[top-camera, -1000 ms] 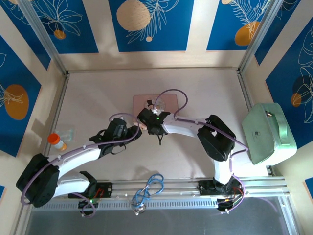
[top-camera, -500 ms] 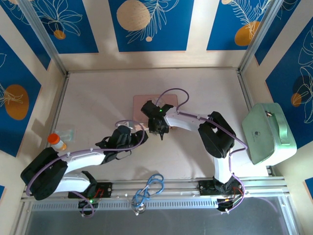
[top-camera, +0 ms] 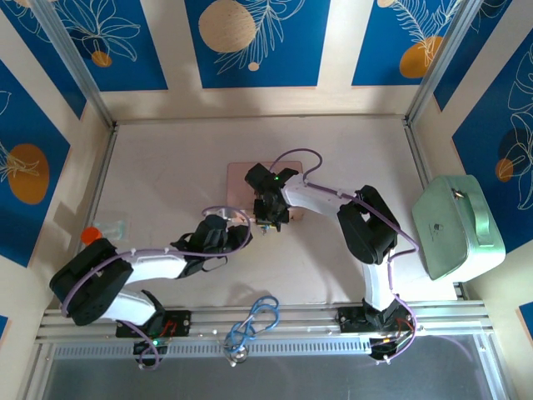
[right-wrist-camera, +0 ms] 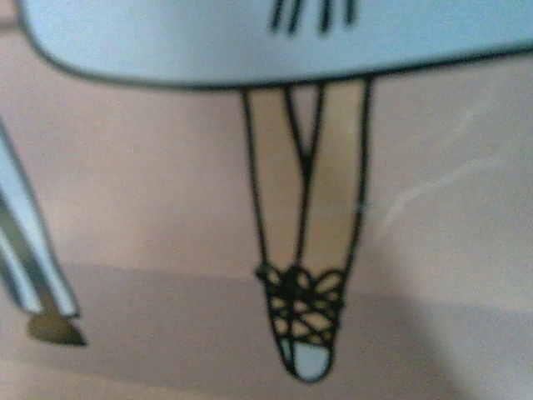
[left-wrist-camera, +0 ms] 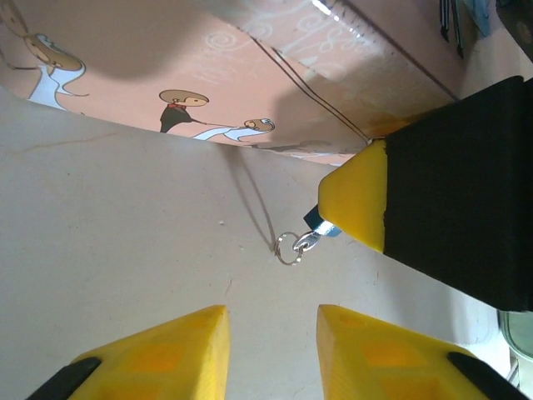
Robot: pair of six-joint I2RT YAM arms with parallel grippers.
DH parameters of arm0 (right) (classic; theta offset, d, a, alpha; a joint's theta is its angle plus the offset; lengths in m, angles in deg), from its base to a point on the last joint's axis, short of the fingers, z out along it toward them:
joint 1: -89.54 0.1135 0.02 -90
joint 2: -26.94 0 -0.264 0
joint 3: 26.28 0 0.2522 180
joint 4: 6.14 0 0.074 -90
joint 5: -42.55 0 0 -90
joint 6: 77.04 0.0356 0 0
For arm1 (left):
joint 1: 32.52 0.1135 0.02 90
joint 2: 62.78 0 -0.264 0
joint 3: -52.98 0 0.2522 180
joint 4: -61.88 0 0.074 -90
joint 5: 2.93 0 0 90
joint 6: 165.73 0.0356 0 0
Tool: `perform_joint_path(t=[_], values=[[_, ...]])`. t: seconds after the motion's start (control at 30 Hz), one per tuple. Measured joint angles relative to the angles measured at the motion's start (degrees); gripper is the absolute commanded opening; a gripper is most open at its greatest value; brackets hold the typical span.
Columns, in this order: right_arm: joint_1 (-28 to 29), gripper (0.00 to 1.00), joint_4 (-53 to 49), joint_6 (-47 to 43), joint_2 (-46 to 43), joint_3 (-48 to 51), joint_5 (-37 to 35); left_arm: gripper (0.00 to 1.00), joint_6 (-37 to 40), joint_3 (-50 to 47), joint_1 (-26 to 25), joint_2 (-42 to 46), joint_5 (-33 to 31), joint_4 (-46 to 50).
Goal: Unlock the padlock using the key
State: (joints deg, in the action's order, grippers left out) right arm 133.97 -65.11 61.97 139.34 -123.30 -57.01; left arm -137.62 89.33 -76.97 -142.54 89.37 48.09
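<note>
just beside the pink box (left-wrist-camera: 250, 75), on the bench (left-wrist-camera: 108, 275), the padlock (left-wrist-camera: 320, 226) touches the right tool (top-camera: 266, 220); whether pinched, cannot tell; left tool (left-wrist-camera: 272, 350) spread, empty, near that box.

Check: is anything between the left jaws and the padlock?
Nothing visible lies on the table between the left gripper and the padlock. The right gripper grips it, though, its yellow fingertip covering most; a blue sliver and small ring stick out. The pink box sits beyond.
</note>
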Motion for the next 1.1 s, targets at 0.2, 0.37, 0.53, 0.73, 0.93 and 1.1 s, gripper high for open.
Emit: perform_joint_path(t=[0.2, 0.37, 0.53, 0.73, 0.93, 1.1], values=[[-0.37, 0.19, 0.09, -0.15, 0.02, 0.02, 1.05, 0.39, -0.87, -0.24, 0.0, -5.27, 0.96, -7.21], [-0.52, 0.19, 0.09, -0.15, 0.02, 0.02, 1.6, 0.37, -1.25, 0.09, 0.0, -11.5, 2.6, -13.35], [-0.59, 0.2, 0.42, -0.13, 0.02, 0.02, 1.68, 0.36, -1.29, 0.66, -0.04, -15.08, 4.13, -18.82], [-0.68, 0.2, 0.63, 0.02, 0.02, 0.02, 1.7, 0.36, -1.29, 0.83, -0.04, -17.18, 5.22, -22.4], [-1.09, 0.2, 0.85, 0.13, 0.02, 0.02, 1.66, 0.3, -1.25, 3.15, -0.2, -19.47, 6.71, -22.62], [-1.22, 0.2, 1.01, 0.48, 0.02, 0.02, 1.66, 0.27, -1.27, 4.0, -0.37, -20.72, 7.58, -23.06]])
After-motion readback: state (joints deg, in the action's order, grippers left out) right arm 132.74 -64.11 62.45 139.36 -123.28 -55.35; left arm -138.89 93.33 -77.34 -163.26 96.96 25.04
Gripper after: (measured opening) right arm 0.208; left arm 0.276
